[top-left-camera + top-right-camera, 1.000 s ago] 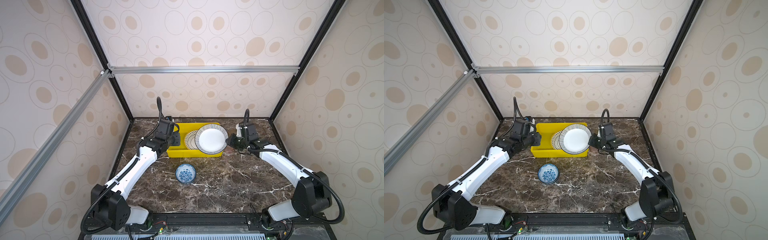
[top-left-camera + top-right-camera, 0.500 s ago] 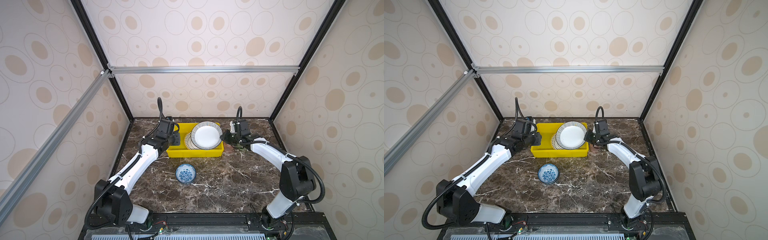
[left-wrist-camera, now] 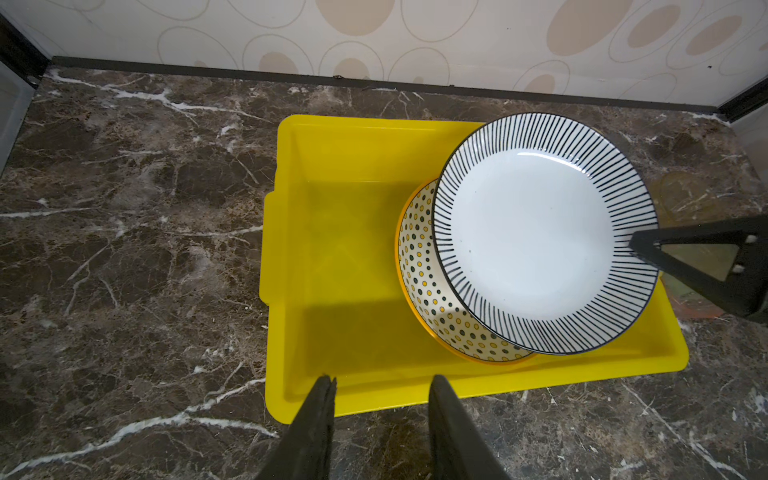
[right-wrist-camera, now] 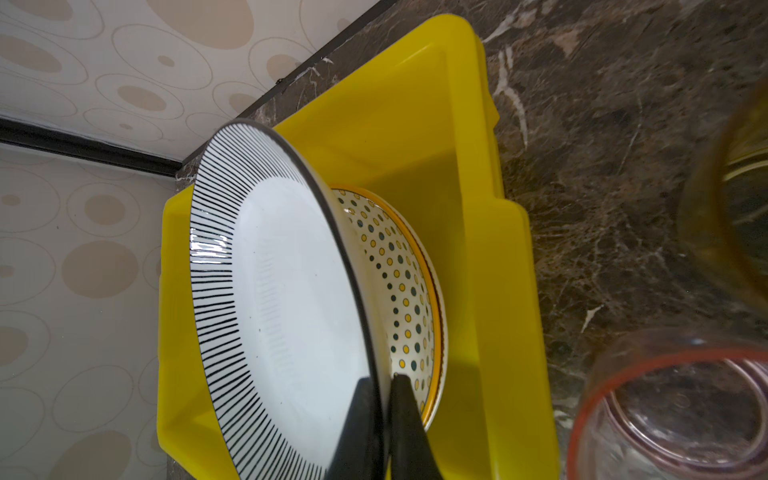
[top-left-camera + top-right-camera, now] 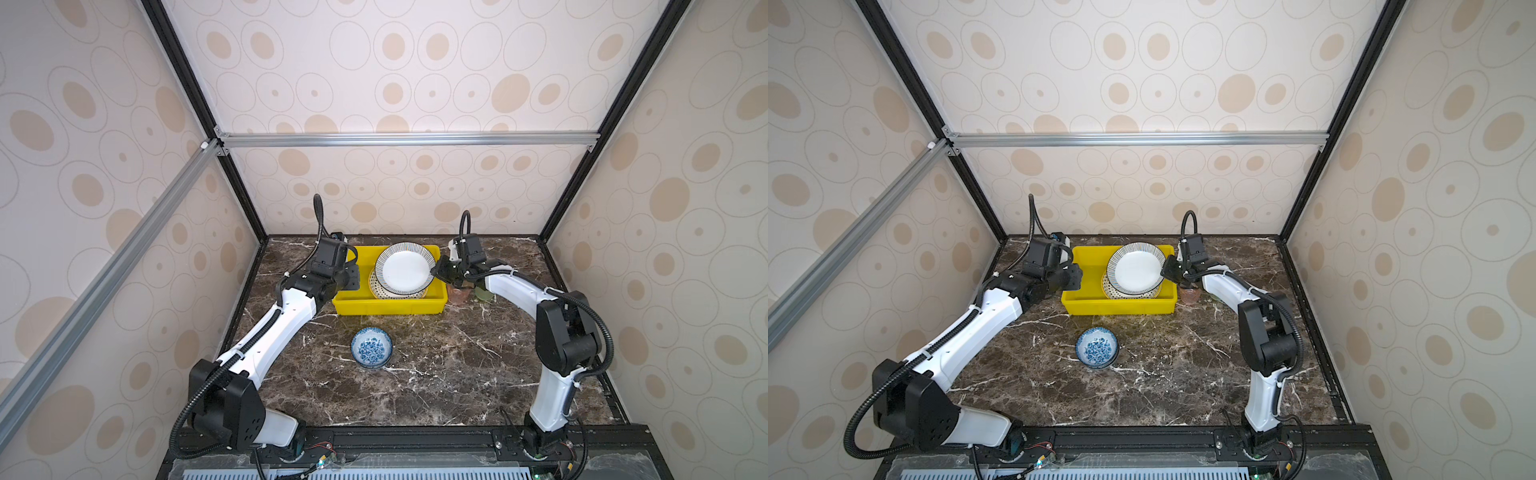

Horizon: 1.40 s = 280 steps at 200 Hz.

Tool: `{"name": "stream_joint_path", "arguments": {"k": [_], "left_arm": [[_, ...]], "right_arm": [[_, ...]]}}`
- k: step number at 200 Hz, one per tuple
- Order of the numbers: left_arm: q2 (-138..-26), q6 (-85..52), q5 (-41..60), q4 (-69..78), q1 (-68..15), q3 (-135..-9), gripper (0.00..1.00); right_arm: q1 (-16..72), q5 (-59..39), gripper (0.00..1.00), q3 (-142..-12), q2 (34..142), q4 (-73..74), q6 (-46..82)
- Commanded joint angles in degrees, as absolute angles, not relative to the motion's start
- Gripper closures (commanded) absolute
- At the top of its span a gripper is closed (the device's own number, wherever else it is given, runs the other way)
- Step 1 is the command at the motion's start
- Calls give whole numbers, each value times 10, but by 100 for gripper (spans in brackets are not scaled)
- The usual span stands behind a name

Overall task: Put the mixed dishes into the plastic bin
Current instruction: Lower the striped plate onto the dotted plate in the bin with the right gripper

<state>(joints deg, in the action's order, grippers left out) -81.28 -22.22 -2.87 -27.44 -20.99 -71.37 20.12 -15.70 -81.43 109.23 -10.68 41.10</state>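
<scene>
We pinched the rim of the round white black-striped plate [image 4: 291, 291] in the right gripper [image 4: 380, 380], tilted above the round dotted plate [image 3: 424, 282] inside the bright yellow plastic bin [image 3: 332, 249]. The left gripper [image 3: 384, 378] hung spread and empty over the bin's wall. Released at that tilt, the striped plate might clatter down and chip.

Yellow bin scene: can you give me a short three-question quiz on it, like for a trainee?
1. True or false: the right gripper is shut on the rim of the striped plate.
2. Which dish lies in the yellow bin beneath that plate? A) dotted plate B) fork C) teapot
3. Fill in: the blue-floral bowl stands on the ___, outside the bin.
Key: 1 true; 2 A; 3 table.
</scene>
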Motion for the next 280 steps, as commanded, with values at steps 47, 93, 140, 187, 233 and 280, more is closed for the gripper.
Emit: {"name": "stream_joint_path", "arguments": {"k": [47,93,140,187,233,280], "left_arm": [[-792,-233,-32,-273,-206,-722,62],[-789,-243,-24,-275,-206,-717,62],[-780,-234,-38,-273,-205,-708,62],[-777,-231,-41,-273,-205,-700,62],[-774,-230,-43,-274,-205,-699,62],[-770,-229,-44,-268,-204,-693,62]], "right_arm": [[202,-191,100,-871,1127,-55,426],[205,-191,100,-886,1154,-67,425],[212,-188,100,-897,1167,-79,422],[218,-189,100,-901,1179,-88,420],[221,-189,100,-907,1187,-100,419],[223,-190,100,-910,1187,-125,407]]}}
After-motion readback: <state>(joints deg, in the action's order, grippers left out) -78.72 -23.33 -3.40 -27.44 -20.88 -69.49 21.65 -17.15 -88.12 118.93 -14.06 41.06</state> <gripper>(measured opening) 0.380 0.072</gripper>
